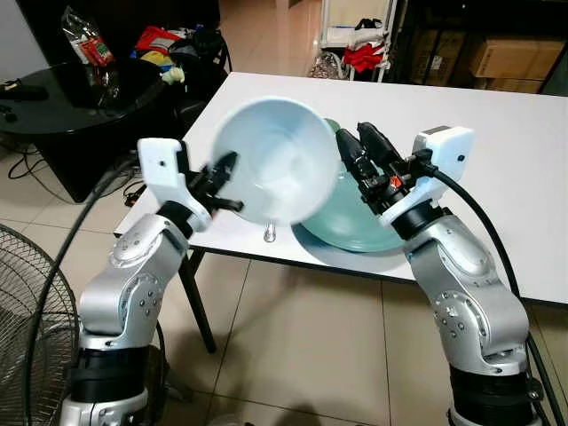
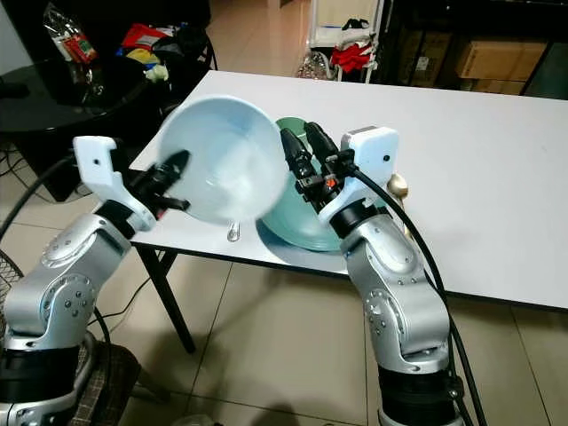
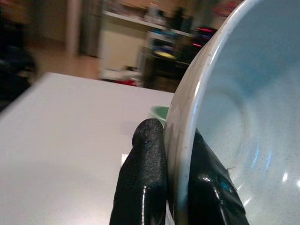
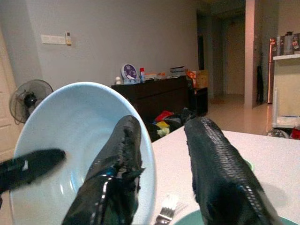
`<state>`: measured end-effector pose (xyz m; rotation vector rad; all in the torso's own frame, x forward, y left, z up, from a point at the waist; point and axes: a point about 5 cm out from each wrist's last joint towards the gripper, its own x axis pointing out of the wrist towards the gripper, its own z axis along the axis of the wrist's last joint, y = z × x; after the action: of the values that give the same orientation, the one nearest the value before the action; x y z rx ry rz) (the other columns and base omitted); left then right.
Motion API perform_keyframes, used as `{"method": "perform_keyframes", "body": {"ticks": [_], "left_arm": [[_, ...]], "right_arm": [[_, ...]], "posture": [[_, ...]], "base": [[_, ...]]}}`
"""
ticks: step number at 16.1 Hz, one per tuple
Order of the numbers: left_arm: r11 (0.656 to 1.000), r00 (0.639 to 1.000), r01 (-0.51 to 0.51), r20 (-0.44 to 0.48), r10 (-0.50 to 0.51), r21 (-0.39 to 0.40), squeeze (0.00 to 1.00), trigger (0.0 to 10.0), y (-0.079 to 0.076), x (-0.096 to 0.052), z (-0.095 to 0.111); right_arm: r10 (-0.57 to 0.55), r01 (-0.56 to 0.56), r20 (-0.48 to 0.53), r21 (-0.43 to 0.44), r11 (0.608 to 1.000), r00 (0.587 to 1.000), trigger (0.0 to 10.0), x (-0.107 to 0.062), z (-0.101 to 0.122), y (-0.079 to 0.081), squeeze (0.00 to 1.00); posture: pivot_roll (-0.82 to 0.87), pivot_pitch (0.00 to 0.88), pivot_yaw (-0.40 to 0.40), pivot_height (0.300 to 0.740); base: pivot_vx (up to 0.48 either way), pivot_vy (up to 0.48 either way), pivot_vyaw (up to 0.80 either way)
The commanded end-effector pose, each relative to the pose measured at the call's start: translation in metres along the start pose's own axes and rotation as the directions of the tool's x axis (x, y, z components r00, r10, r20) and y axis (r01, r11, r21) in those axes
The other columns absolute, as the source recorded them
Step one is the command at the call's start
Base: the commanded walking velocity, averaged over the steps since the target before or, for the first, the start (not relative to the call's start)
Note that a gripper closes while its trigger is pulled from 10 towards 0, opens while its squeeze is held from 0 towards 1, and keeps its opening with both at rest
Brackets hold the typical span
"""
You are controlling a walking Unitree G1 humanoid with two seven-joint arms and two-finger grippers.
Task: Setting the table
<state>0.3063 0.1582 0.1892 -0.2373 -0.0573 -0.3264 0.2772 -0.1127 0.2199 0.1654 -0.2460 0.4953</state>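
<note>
The left tool [image 1: 224,182] pinches the tilted pale-blue bowl's [image 1: 277,160] rim above the table [image 1: 497,151]; the right tool [image 1: 359,146] is spread beside it.

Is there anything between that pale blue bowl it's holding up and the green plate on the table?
No. The right pincer hangs open beside the bowl, pinched at its rim by the left pincer, and above the green plate.

No text, label, brand or number could be read anywhere. The red packets [image 1: 91,46] on the dark far-left table, the far-right cardboard boxes [image 1: 516,59] and the round clock-like object [image 4: 130,72] were too blurred or small.
</note>
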Motion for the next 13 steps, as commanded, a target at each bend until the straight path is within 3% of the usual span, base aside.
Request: {"method": "perform_keyframes", "body": {"ticks": [1,2,5,6,7,9,11,13], "left_arm": [[0.988,0.991,-0.127,0.051,0.123,0.089,0.0,0.0,0.018,0.0,0.011],[0.979,0.989,-0.145,0.045,0.14,0.145,0.0,0.0,0.022,-0.002,0.01],[0.962,0.985,-0.169,0.02,0.169,0.215,0.0,0.0,0.024,-0.012,-0.001],[0.95,0.985,-0.174,0.038,0.17,0.26,0.0,0.0,0.023,-0.016,-0.001],[0.934,0.983,-0.176,0.004,0.184,0.31,0.0,10.0,0.02,-0.021,-0.005],[0.929,0.982,-0.186,0.055,0.178,0.32,0.0,10.0,0.014,-0.03,0.0],[0.909,0.967,-0.254,0.096,0.235,0.33,0.0,10.0,0.02,-0.037,0.005],[0.899,0.962,-0.273,0.111,0.249,0.342,0.0,10.0,0.022,-0.041,0.007]], "right_arm": [[-0.032,0.032,0.007,-0.004,0.999,0.999,10.0,-0.008,0.004,-0.004,1.0],[-0.04,0.04,-0.01,-0.006,0.999,0.999,10.0,-0.013,0.002,-0.005,1.0],[-0.028,0.025,-0.111,-0.026,0.999,0.993,10.0,-0.03,-0.015,0.003,1.0],[-0.048,0.044,-0.128,-0.039,0.998,0.991,10.0,-0.031,-0.017,0.003,0.0],[-0.114,0.105,-0.146,-0.065,0.992,0.983,10.0,-0.029,-0.02,-0.001,0.0],[-0.202,0.189,-0.148,-0.1,0.977,0.968,10.0,-0.023,-0.021,-0.007,0.0],[-0.237,0.213,-0.169,-0.147,0.966,0.957,10.0,-0.024,-0.03,-0.009,0.0],[-0.291,0.248,-0.156,-0.243,0.938,0.944,10.0,-0.025,-0.033,-0.013,0.0]], "posture": [[0.06,0.0,0.03,0.74],[0.06,0.0,0.03,0.74],[0.05,0.0,0.026,0.74],[0.05,0.0,0.025,0.74],[0.05,0.0,0.025,0.74],[0.05,0.0,0.014,0.74],[0.07,0.0,0.004,0.74],[0.07,0.0,0.001,0.74]], "base": [[0.0,0.0,0.0],[0.0,0.0,0.0],[0.0,0.0,0.0],[0.0,0.0,0.0],[0.0,0.0,0.0],[0.0,0.0,0.0],[0.0,0.0,0.0],[0.135,0.0,0.0]]}}
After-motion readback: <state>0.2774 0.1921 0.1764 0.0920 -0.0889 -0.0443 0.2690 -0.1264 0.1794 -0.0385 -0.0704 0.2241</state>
